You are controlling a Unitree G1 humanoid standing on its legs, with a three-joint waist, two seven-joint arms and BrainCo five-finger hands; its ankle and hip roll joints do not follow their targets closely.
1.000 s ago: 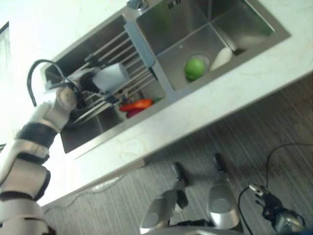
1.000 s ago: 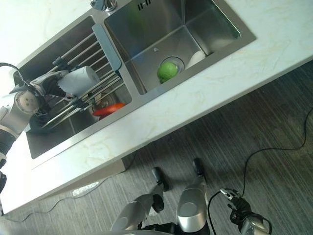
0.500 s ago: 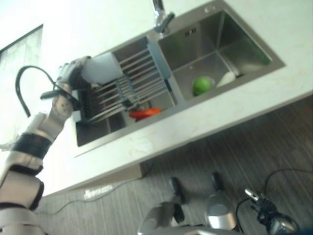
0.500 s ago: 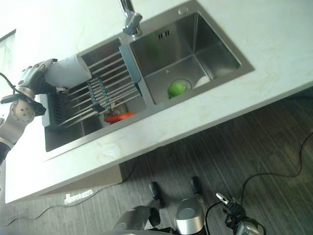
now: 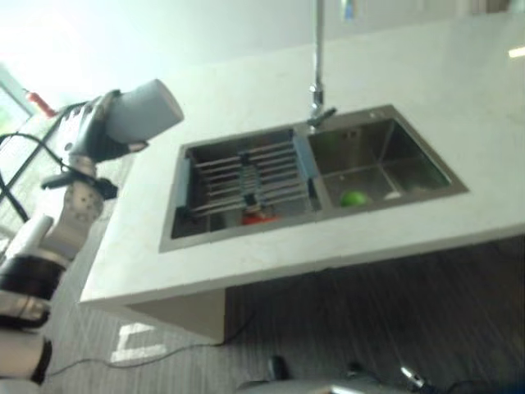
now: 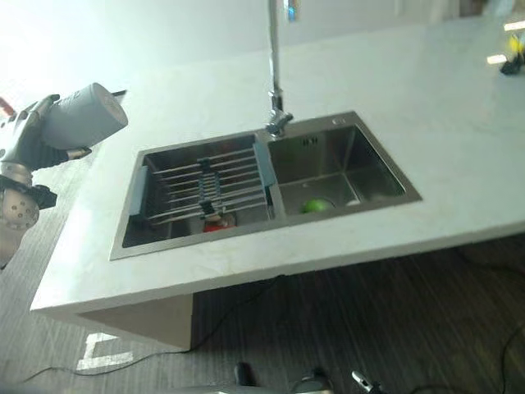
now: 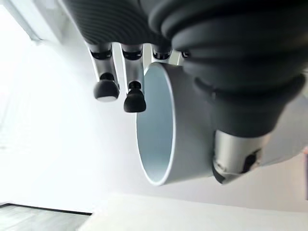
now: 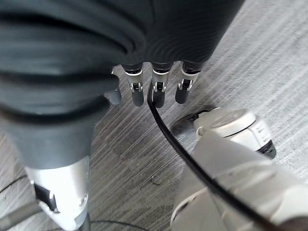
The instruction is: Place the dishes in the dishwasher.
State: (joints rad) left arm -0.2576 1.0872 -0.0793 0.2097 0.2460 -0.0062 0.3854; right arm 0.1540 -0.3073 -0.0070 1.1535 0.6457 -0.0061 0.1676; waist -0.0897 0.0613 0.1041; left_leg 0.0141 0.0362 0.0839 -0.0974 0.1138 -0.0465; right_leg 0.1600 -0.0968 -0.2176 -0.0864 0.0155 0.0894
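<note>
My left hand (image 5: 86,131) is shut on a pale grey cup (image 5: 143,111) and holds it on its side in the air, above the counter's left end and apart from the sink. In the left wrist view the cup (image 7: 168,134) shows its open mouth, with the fingers (image 7: 107,89) curled over its wall and the thumb under it. A sliding rack (image 5: 250,176) spans the sink's left basin, with a red thing (image 5: 254,217) beneath it. The right basin holds a green round thing (image 5: 353,198) and a long white vegetable (image 5: 392,195). My right hand (image 8: 159,89) hangs low over the floor, fingers relaxed and empty.
A tall faucet (image 5: 317,74) rises behind the divider between the two basins. The pale stone counter (image 5: 459,107) runs wide to the right and behind the sink. Its front edge overhangs a dark striped floor (image 6: 394,312).
My left hand has lifted the cup off the sink rack, up and out to the left of the sink. The head camera has swung, so the whole scene has shifted.
</note>
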